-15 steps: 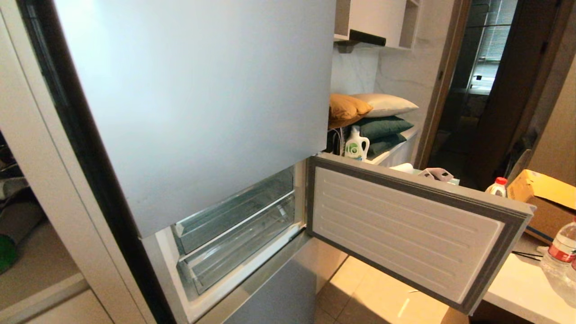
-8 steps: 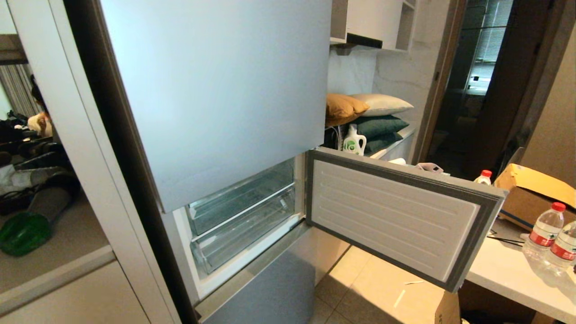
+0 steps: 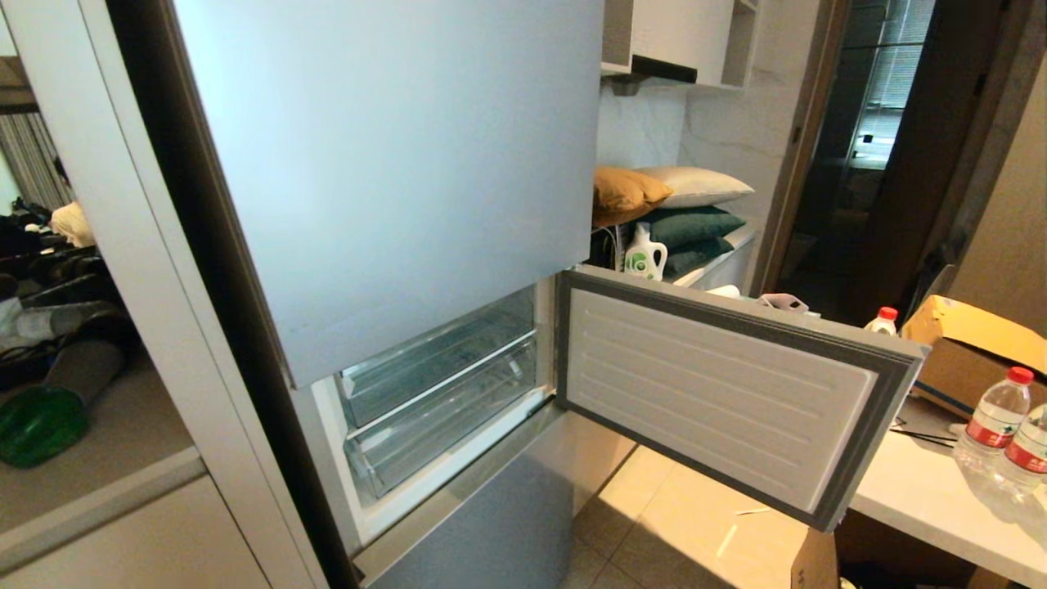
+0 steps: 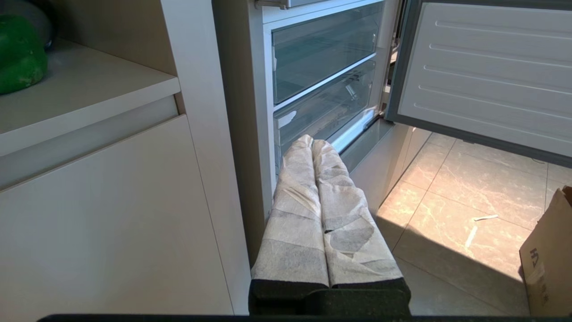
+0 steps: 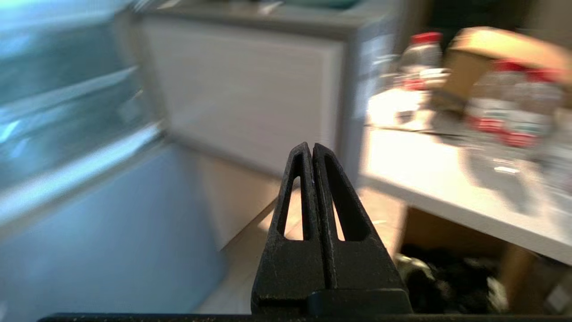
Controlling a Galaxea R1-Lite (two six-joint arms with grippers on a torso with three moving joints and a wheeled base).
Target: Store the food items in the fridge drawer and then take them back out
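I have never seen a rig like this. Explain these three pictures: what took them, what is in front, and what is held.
A two-armed robot took them. The head camera looks at a fridge whose white-lined middle door hangs open, baring two clear plastic drawers, both pushed in. On the white counter stand red-capped water bottles. The other two cameras sit behind each arm's fingers. The cloth-wrapped left gripper and the black right gripper are both shut and hold nothing. A green pepper lies on a shelf.

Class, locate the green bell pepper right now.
In the head view the green bell pepper sits far left on the counter shelf, left of the fridge.
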